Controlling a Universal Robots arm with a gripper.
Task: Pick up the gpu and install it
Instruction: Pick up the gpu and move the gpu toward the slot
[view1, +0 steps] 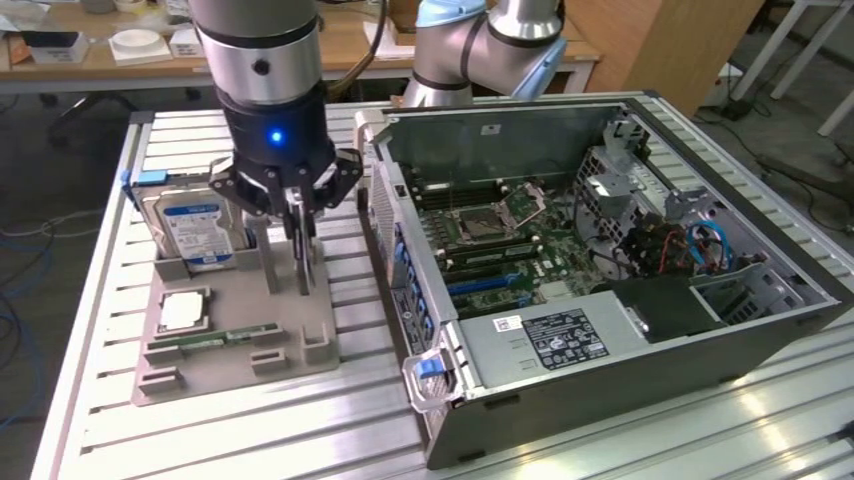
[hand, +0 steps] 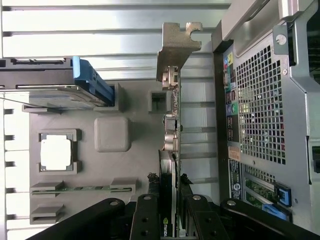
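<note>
Slatted metal table (view1: 83, 330), grey tray (view1: 230, 345), pincer (view1: 302, 228) gripping upright gpu's (hand: 171, 136) top edge

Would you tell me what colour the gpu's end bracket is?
The bracket is silvery grey, clearest in the wrist view.

**Exterior view.** A grey parts tray (view1: 247, 292) rests on the slatted metal worktop (view1: 80, 340). Over the tray's far half, the robot arm (view1: 260, 60) points straight down. Its hand (view1: 299, 235) is lowered there, with the fingers closed against the two faces of the gpu (view1: 304, 274), which stands on edge in the tray. A blue-labelled hard drive (view1: 194, 230) stands upright at the tray's far corner, on the exterior view's left. A silvery square processor (view1: 183, 310) lies in a recess near the tray's middle. A green memory stick (view1: 214, 340) lies towards its near end. An open computer case (view1: 507, 135), motherboard (view1: 501, 235) exposed, lies just beside the tray on the exterior view's right.
</note>
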